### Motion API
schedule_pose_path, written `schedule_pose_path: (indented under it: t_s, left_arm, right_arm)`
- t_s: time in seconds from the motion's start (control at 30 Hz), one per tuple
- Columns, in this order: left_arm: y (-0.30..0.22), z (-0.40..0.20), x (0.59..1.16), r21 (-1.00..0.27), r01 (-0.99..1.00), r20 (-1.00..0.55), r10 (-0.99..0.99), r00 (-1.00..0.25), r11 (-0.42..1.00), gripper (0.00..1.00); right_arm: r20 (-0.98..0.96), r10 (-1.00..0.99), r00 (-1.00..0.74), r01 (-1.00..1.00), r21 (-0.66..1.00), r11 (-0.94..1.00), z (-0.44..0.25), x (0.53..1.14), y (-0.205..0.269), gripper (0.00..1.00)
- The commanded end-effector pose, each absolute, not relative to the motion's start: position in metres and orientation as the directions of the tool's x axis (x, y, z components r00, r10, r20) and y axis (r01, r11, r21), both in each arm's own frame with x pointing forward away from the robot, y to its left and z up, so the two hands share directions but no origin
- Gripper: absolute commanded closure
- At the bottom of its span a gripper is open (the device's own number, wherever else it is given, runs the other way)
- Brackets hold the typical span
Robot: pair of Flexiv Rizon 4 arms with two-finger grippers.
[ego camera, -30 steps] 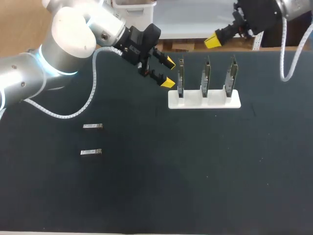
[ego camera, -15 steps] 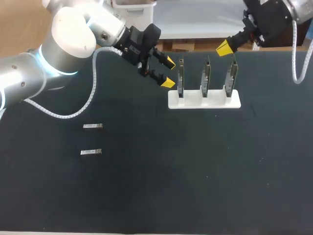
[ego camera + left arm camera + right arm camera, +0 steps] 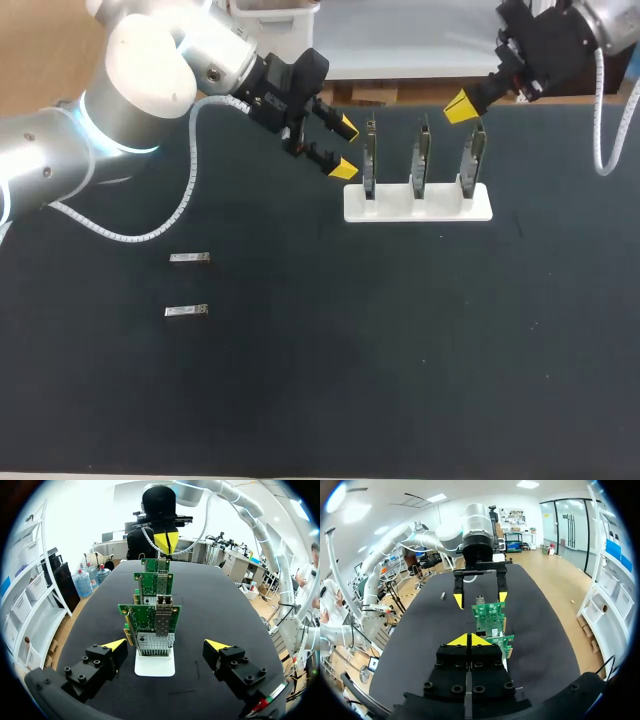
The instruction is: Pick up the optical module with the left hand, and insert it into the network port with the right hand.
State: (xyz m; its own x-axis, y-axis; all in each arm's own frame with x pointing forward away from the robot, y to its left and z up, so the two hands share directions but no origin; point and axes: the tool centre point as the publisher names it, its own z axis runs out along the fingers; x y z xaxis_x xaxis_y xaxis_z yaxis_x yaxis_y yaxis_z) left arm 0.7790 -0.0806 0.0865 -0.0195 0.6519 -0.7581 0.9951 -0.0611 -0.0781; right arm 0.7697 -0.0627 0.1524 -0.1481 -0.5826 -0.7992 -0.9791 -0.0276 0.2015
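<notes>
Two small silver optical modules (image 3: 190,258) (image 3: 186,311) lie on the black table at the left; one module (image 3: 443,596) shows far off in the right wrist view. Three green network boards (image 3: 423,155) stand upright in a white stand (image 3: 418,205). My left gripper (image 3: 342,148) hovers open just left of the stand, holding nothing. In its wrist view the left gripper (image 3: 165,645) faces the nearest board (image 3: 145,618) and its metal port (image 3: 164,617). My right gripper (image 3: 460,107) hangs shut and empty above the stand's far right end. It also appears as the right gripper (image 3: 469,640) just behind the row of boards (image 3: 490,612).
The table's back edge runs just behind the stand. Open black tabletop (image 3: 400,350) spreads in front of the stand and around the modules. A white coiled cable (image 3: 190,190) hangs from my left arm above the table.
My right gripper has shifted right and slightly down, from behind the middle board to above the rightmost one. The left arm and the modules have stayed put.
</notes>
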Motion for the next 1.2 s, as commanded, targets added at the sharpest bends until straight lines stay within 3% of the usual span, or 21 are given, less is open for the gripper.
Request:
schedule_pose_path:
  t_s: [0.03, 0.43, 0.47, 0.5, 1.2]
  left_arm:
    - [-0.0814, 0.0875, 0.7806, -0.082, 0.995, -0.754, 0.657, -0.022, -0.062, 0.00]
    - [-0.0814, 0.0875, 0.7806, -0.082, 0.995, -0.754, 0.657, -0.022, -0.062, 0.00]
    - [-0.0814, 0.0875, 0.7806, -0.082, 0.995, -0.754, 0.657, -0.022, -0.062, 0.00]
    - [-0.0814, 0.0875, 0.7806, -0.082, 0.995, -0.754, 0.657, -0.022, -0.062, 0.00]
    - [-0.0814, 0.0875, 0.7806, -0.082, 0.995, -0.754, 0.657, -0.022, -0.062, 0.00]
  right_arm:
    - [-0.801, -0.580, -0.151, -0.977, 0.210, -0.035, 0.1492, 0.7746, -0.0620, 1.00]
    - [-0.798, -0.583, -0.151, -0.976, 0.213, -0.039, 0.1468, 0.7745, -0.0621, 1.00]
    - [-0.792, -0.590, -0.157, -0.979, 0.203, -0.012, 0.1467, 0.7745, -0.0613, 0.55]
    - [-0.790, -0.593, -0.156, -0.981, 0.196, -0.003, 0.1464, 0.7751, -0.0607, 0.00]
    - [-0.790, -0.593, -0.156, -0.981, 0.196, -0.003, 0.1464, 0.7751, -0.0607, 0.00]
